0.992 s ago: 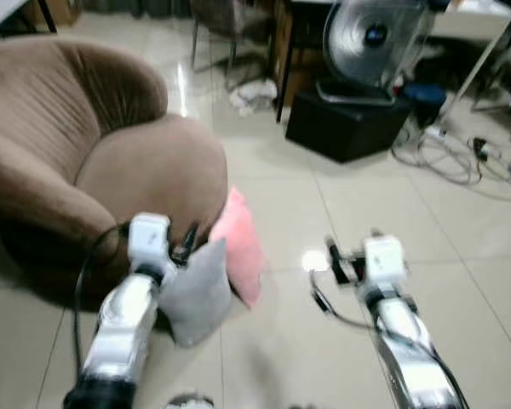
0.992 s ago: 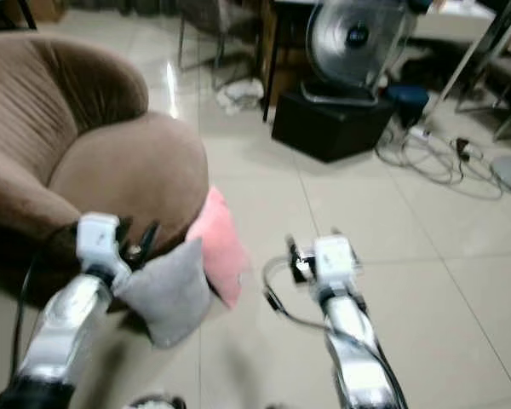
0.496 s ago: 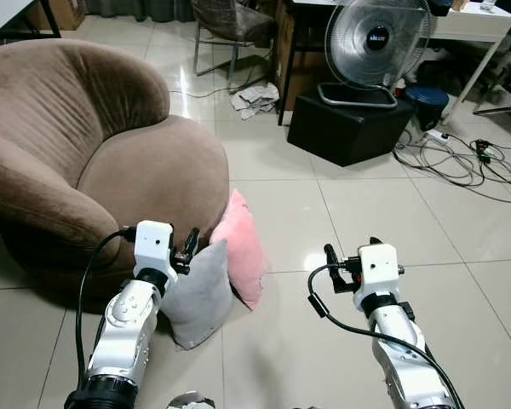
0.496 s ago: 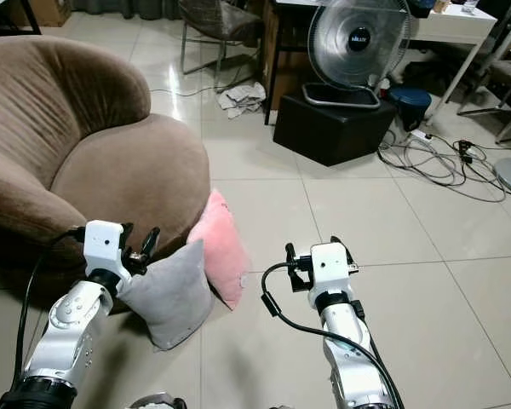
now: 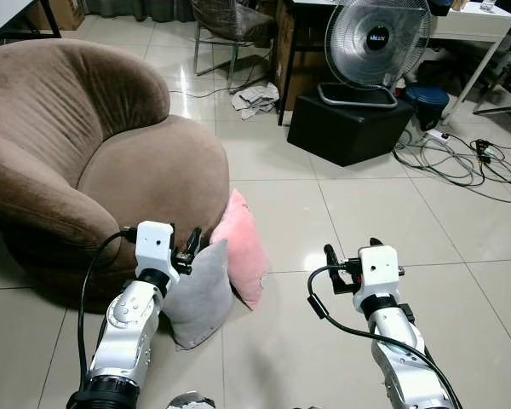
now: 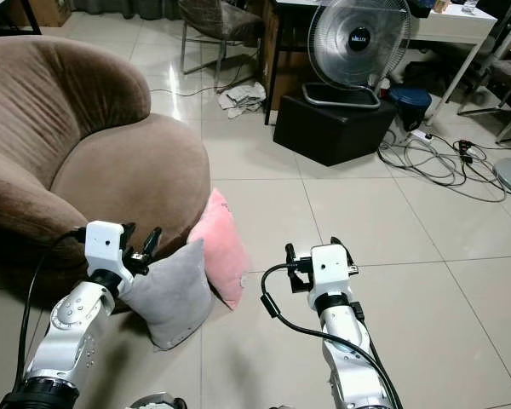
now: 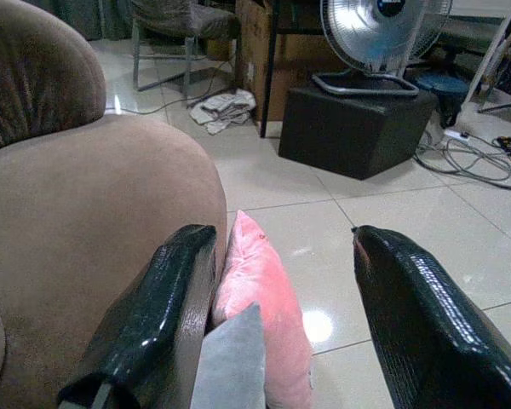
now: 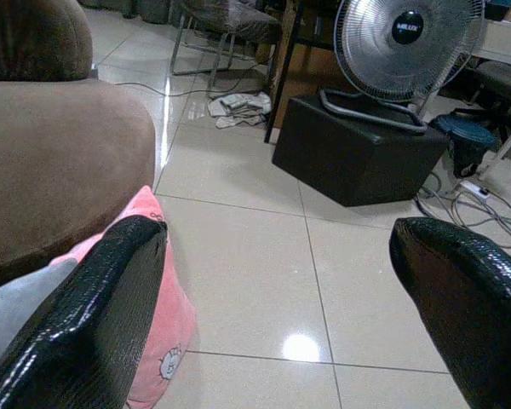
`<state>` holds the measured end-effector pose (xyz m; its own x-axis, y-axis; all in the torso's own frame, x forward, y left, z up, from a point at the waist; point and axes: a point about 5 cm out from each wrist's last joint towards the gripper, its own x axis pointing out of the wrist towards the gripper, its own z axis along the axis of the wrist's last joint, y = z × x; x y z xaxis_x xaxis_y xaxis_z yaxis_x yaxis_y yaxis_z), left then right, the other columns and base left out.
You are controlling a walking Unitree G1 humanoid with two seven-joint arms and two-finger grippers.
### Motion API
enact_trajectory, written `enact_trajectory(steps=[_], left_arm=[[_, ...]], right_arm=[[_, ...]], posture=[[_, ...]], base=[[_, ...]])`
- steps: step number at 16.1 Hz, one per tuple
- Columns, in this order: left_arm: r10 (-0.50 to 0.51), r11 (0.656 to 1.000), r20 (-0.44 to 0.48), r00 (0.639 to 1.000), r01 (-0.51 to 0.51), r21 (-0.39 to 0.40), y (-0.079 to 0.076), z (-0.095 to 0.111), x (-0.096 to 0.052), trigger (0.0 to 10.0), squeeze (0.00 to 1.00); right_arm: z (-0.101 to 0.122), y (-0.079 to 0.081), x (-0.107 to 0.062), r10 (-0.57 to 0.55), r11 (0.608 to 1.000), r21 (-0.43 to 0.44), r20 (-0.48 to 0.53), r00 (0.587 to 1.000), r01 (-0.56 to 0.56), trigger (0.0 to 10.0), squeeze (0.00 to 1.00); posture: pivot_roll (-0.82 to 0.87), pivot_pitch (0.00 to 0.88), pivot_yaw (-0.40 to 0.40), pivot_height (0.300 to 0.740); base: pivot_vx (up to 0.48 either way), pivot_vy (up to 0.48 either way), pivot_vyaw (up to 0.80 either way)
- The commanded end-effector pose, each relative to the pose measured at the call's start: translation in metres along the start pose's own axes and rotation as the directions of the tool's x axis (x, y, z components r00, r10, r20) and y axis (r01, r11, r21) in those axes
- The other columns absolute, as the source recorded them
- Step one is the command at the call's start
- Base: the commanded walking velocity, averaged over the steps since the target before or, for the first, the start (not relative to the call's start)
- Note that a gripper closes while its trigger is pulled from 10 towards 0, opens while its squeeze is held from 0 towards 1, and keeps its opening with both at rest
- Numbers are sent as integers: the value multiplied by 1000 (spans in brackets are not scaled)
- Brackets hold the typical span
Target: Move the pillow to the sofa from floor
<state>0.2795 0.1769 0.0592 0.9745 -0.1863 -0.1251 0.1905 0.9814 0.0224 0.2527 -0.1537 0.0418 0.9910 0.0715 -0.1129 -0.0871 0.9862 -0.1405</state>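
You have nothing lifted yet: 2 pillows, the gray pillow (image 5: 200, 290) and the pink pillow (image 5: 243, 247), lean on the floor against the sofa (image 5: 85, 162), while your left gripper (image 5: 190, 244) and right gripper (image 5: 330, 257) hover beside them, jaws wide and empty.

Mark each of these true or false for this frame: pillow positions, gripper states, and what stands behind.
1. The grey pillow and the pink pillow both stand on the floor against the brown sofa. True.
2. The left gripper is shut on the grey pillow. False: its fingers are spread open and hold nothing.
3. A pillow already lies on the sofa seat. False: the seat carries no pillow.
4. A fan stands on a black box behind. True.
5. The right gripper is open over the tiled floor, beside the pink pillow. True.
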Motion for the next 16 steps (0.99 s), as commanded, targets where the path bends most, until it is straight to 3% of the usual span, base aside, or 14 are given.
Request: enact_trajectory(steps=[1,6,16], left_arm=[[-13,1000,2,1000,13,24,-3,0,2,10000,0],[-27,997,1,1000,26,67,-5,1,4,10000,0],[-40,995,-16,999,41,95,-7,-1,6,10000,0]], right_arm=[[-2,-3,-1,-14,1000,0,-3,1000,14,10000,0],[-3,-2,0,-8,1000,-1,-8,1000,8,10000,0],[-5,0,-2,-1,1000,-1,-13,1000,1,10000,0]], posture=[[156,31,-49,740],[156,30,-48,740],[151,24,-41,740]], base=[[0,0,0],[0,49,0],[0,466,0]])
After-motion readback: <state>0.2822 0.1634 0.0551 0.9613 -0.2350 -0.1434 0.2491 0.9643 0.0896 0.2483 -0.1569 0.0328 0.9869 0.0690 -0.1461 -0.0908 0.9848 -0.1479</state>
